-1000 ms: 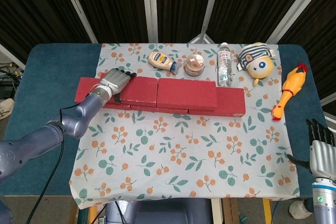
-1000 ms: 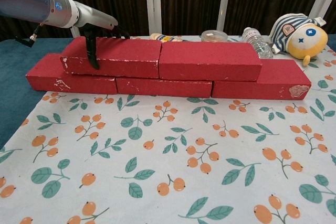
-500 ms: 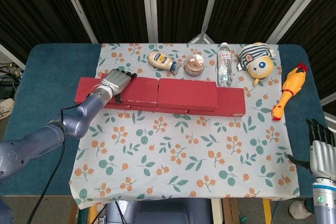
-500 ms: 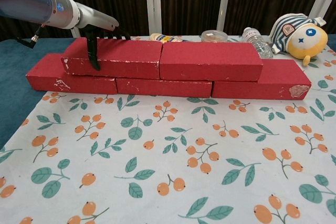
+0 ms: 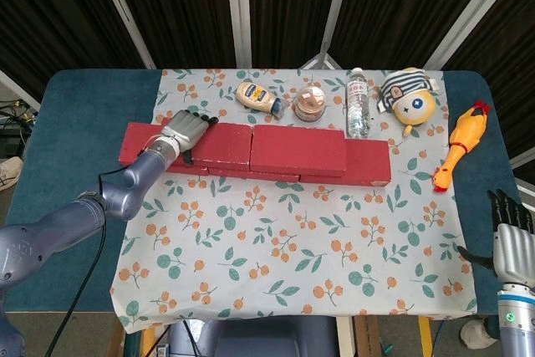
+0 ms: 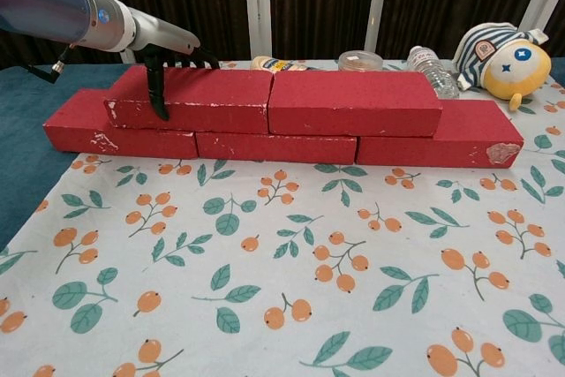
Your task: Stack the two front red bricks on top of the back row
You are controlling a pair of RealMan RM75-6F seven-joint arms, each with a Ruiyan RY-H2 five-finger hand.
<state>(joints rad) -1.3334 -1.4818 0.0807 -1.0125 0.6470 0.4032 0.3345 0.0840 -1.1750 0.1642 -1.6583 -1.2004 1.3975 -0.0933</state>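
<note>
The table (image 5: 75, 114) carries a flowered cloth (image 5: 292, 232), and across the cloth toward 12 o'clock runs a back row (image 6: 274, 145) of three red bricks laid end to end. Two more bricks sit on top of it, touching each other: the right brick (image 5: 298, 150) right of the row's middle, the left brick (image 5: 221, 145) toward 9 o'clock. The left hand (image 5: 184, 131) grips the left brick at its outer end, fingers (image 6: 190, 64) lying over the top and the thumb (image 6: 158, 90) down its front face. The right hand (image 5: 512, 236) hangs off the table edge at 4 o'clock, holding nothing, fingers spread. Behind the row, toward 1 o'clock, stand a plush toy (image 5: 410, 98) and a water bottle (image 5: 358, 104); a rubber chicken (image 5: 461, 146) lies at 3 o'clock. A mayo bottle (image 5: 258, 97) and a small jar (image 5: 310, 104) sit at 12 o'clock.
</note>
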